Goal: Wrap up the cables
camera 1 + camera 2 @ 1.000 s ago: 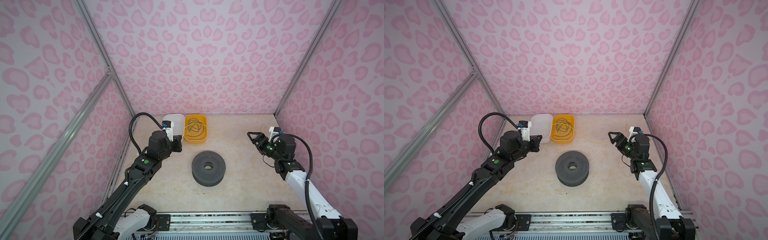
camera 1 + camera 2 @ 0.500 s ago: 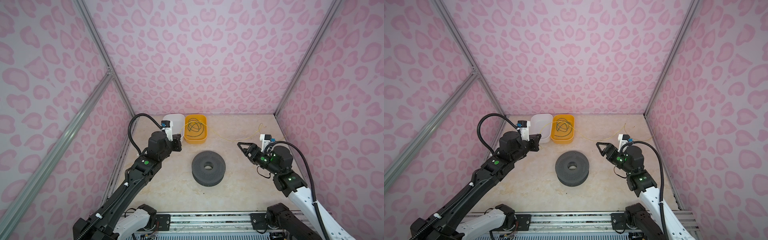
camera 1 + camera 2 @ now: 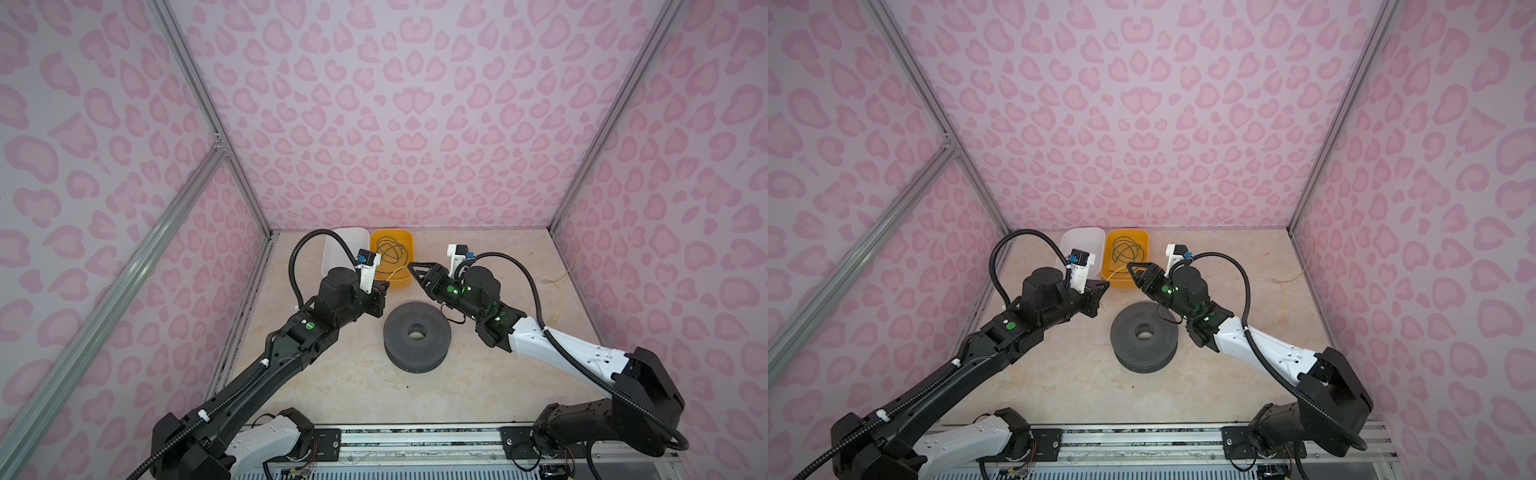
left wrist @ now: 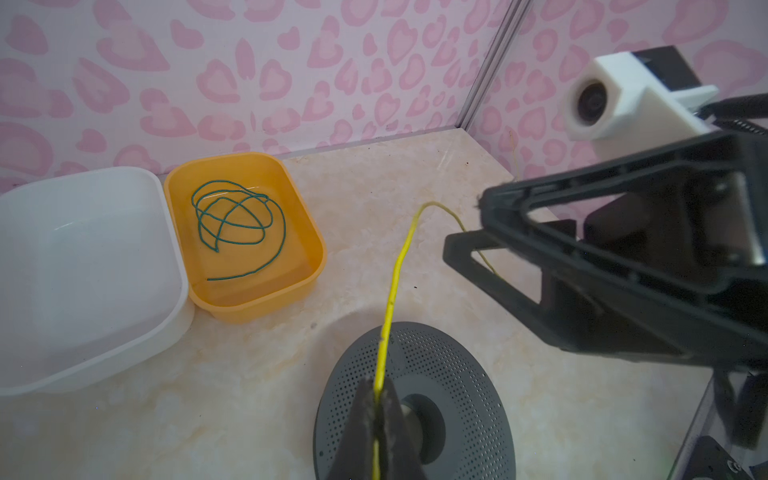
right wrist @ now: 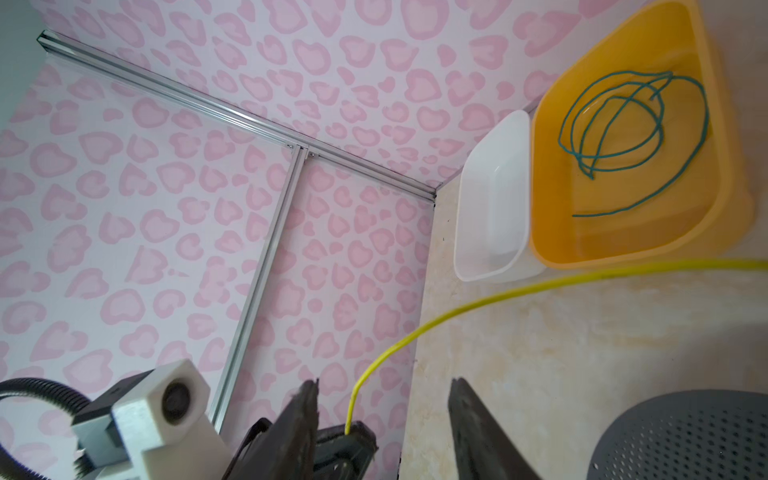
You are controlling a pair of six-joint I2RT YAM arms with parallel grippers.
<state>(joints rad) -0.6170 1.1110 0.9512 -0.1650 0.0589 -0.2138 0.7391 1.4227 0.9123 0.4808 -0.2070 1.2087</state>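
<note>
Fig. My left gripper [image 4: 377,384] pinches the yellow cable [image 4: 397,266] between pressed fingers above the grey spool [image 4: 465,374]. My right gripper [image 5: 383,386] has its fingers spread, with the cable running between them.

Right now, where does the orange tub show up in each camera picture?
In both top views: orange tub by the back wall, behind the grey spool.
Left wrist view: tub between white tub and yellow cable.
Right wrist view: tub beyond the yellow cable.
Shared landmark: the white tub right beside it.
</note>
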